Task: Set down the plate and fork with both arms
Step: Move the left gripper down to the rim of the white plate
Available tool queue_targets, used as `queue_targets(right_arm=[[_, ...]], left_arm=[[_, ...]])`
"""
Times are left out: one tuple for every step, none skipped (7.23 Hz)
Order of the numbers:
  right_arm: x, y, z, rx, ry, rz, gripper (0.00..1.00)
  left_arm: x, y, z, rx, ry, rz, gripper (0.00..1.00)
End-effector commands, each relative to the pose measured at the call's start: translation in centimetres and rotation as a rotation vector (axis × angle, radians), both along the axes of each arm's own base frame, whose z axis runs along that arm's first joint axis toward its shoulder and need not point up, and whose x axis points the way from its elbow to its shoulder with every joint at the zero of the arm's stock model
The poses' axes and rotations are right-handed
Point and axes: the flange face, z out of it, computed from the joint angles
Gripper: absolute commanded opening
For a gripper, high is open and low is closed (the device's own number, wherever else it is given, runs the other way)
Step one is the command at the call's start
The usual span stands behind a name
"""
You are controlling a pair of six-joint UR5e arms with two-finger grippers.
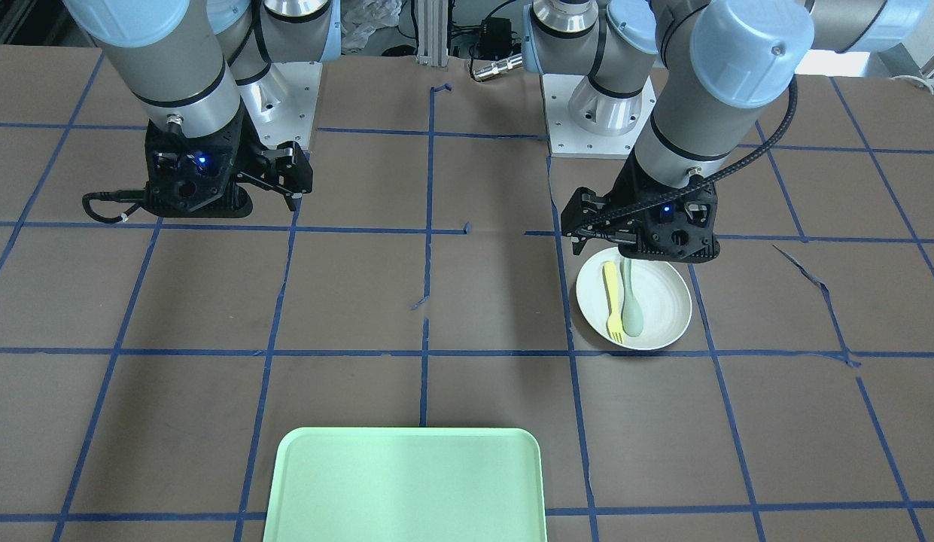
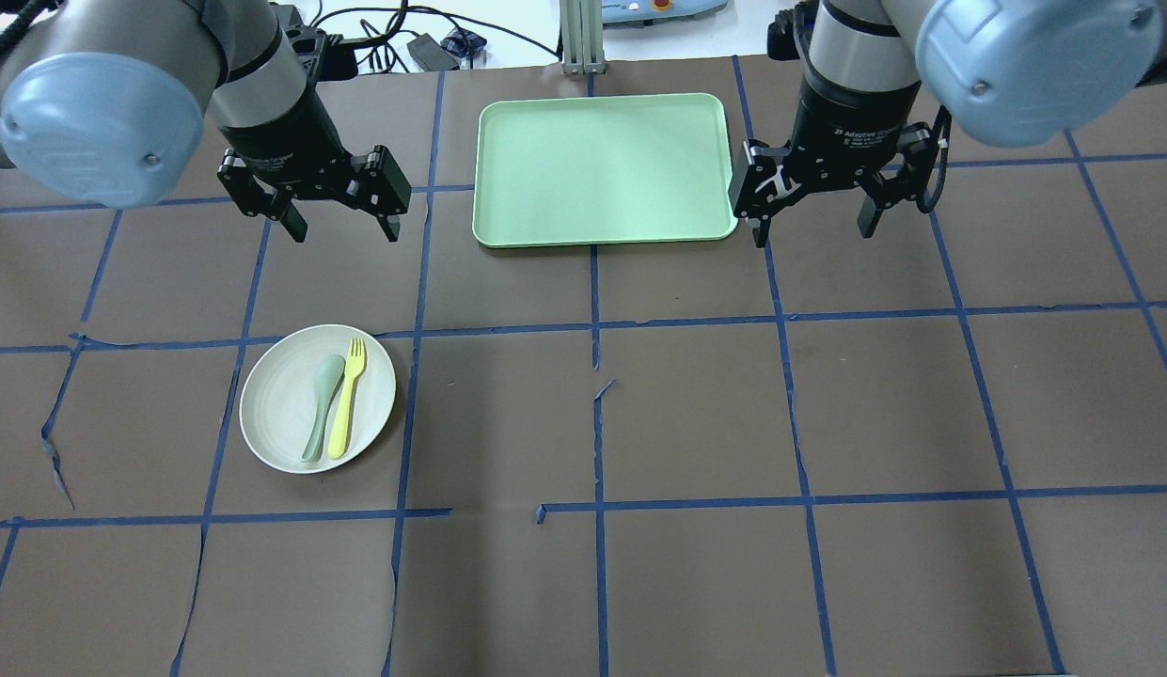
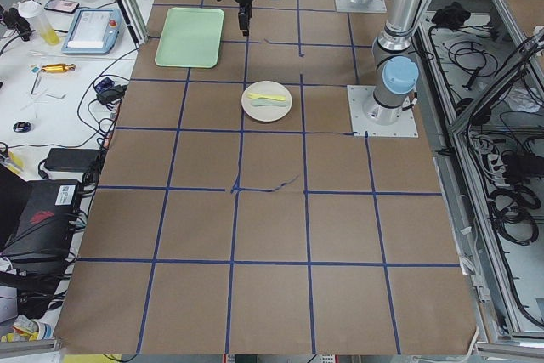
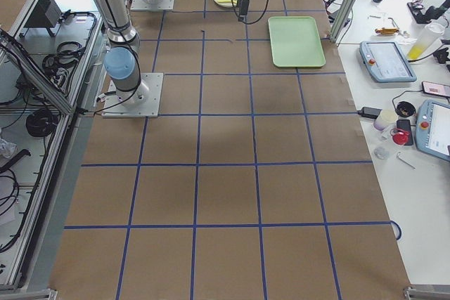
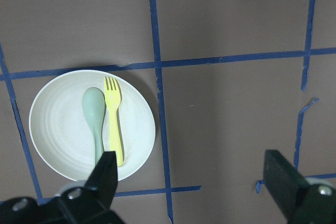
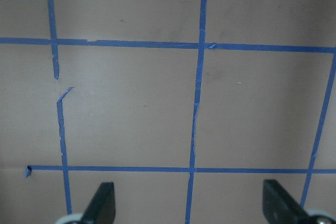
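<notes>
With the left gripper [image 2: 343, 226] and right gripper [image 2: 813, 230] both spread and empty, the left, being nearer, should probably drop onto the fork [image 2: 346, 404] handle and pinch across its width, clear of the spoon [image 2: 322, 404] close beside it. One plate [image 2: 277, 414], on the desk's left half towards the robot's edge, holds one fork and one spoon. One tray [image 2: 602, 169] lies midway along the far edge.

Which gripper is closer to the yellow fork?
Left. The left gripper hovers open close by the plate where the fork lies; the right gripper hangs open on the other side of the green tray, far from it.
</notes>
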Motion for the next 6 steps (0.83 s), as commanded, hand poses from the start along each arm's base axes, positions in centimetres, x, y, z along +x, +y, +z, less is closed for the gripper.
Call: queue_targets(right_arm=[[0.1,-0.1,-0.3,0.008,-0.012,0.0,1.0],[0.5,-0.1,0.0,0.004,-0.044,-0.005,1.0],[0.5,-0.1,-0.6,0.016,-0.043,-0.005,1.0],[0.5,-0.6,-1.2,0.027,-0.042,-0.005,1.0],[0.5,-0.8,-1.8,0.037,-0.043,-0.006,1.0],[0.7,-0.7,-2.2,0.049,-0.039,-0.006,1.0]], left_arm=[[1.7,-0.1,0.0,0.002,-0.02,0.024,1.0],[2.0,-0.1,-0.2,0.01,-0.035,0.027,1.0],[2.3,-0.6,-1.2,0.027,-0.044,0.032,1.0],[4.4,-0.9,-1.2,0.03,-0.082,0.06,1.0],[9.1,-1.4,-2.3,0.058,-0.082,0.091,1.0],[13.7,-0.9,-4.6,0.109,-0.067,0.053,1.0]])
